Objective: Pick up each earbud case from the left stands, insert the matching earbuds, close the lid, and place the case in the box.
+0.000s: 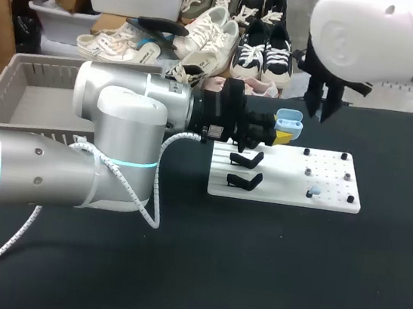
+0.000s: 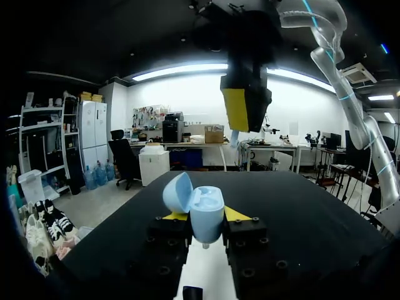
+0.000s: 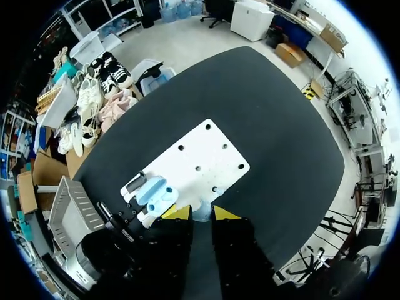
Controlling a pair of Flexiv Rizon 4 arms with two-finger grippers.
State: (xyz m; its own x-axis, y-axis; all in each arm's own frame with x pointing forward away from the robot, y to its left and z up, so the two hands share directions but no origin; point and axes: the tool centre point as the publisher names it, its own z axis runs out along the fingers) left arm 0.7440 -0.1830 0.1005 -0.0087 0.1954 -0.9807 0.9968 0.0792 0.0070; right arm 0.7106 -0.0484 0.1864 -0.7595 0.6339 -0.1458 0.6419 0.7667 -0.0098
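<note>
Black tabletop (image 1: pixel 250 282) carries everything. Nearest, the left arm (image 1: pixel 53 165) comes in from the left and lies low across the table. Just past its wrist sits a white peg board (image 1: pixel 285 195), flat, right of centre. Two black stands (image 1: pixel 246 159) stand on the board's left part, one nearer and one farther, both bare. On the board's right part, among black pegs, lies a loose pale-blue earbud (image 1: pixel 312 192), apart from both grippers. At the board's far left edge the left gripper (image 2: pixel 205 217) pinches the light-blue earbud case (image 1: pixel 289 120) from two sides. The case is lifted off the board, its lid open and tipped to the far side, its two wells showing. Farther on and higher, the right gripper (image 3: pixel 200 213) hangs over the board's far edge, fingers pointing down, close above the open case. Its yellow tips appear pressed on a small pale-blue held earbud (image 2: pixel 234 138). Far left, well apart from the board, stands the grey box (image 1: pixel 16 99).
</note>
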